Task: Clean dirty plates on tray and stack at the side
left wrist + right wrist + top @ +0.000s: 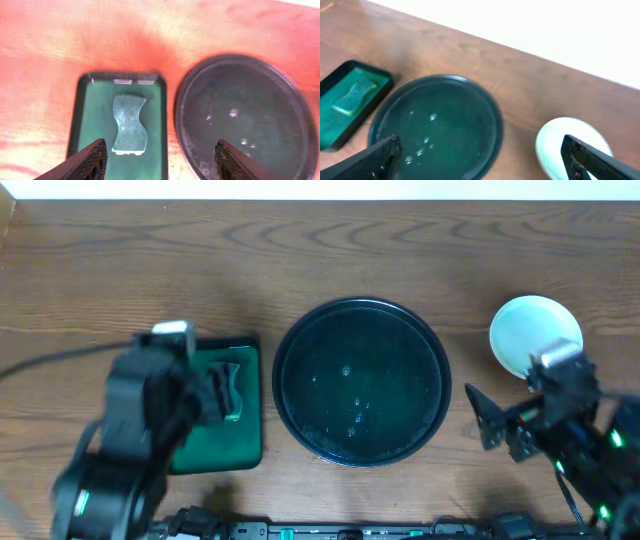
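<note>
A round dark tray (400, 340) sits mid-table, wet with droplets and with no plate on it. One white plate (528, 328) lies on the table to its right. A green sponge (129, 125) lies in a small green tray (240, 448) to the left. My left gripper (230, 392) hovers open over the green tray; in the left wrist view (162, 162) its fingers straddle the sponge tray's right edge and hold nothing. My right gripper (497, 425) is open and empty, between the round tray and the white plate; the right wrist view shows it (485, 160) likewise.
The right wrist view shows the round tray (437, 125), the white plate (565, 145) and the sponge tray (350, 95) on the brown wooden table. Bare wood (300, 250) runs along the back. The arm bases stand at the front edge.
</note>
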`<state>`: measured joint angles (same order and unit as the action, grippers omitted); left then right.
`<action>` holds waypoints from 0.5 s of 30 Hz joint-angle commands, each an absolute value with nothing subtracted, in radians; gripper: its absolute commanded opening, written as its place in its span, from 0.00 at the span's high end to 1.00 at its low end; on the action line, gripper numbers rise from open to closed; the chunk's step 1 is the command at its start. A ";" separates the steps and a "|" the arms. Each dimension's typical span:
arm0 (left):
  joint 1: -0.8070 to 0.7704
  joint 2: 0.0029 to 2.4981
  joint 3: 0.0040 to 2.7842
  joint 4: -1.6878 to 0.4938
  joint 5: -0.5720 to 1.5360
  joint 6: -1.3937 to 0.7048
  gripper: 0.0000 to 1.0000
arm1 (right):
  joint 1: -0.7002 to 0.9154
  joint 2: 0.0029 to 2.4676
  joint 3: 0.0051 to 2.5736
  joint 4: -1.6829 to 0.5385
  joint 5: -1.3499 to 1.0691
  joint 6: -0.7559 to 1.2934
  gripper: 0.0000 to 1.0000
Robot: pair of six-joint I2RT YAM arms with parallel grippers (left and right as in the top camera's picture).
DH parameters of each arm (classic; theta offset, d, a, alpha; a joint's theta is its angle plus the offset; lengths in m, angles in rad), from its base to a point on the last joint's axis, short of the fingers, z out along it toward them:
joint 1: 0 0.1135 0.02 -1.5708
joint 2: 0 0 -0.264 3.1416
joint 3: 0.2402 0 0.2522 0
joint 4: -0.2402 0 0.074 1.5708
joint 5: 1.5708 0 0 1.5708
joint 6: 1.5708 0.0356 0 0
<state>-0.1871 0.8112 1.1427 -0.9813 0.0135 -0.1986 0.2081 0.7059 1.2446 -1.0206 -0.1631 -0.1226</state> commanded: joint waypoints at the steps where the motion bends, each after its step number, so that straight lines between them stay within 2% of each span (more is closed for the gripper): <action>1: -0.201 0.633 1.155 -1.025 0.008 -0.105 0.30 | 0.217 0.618 1.250 -1.015 -0.100 -0.207 0.01; 7: -0.201 0.387 1.155 -1.165 0.008 -0.034 0.30 | 0.217 0.501 1.250 -1.078 -0.013 -0.230 0.01; 15: -0.200 0.224 1.155 -1.353 0.008 -0.102 0.29 | 0.217 0.426 1.250 -1.178 0.026 -0.213 0.01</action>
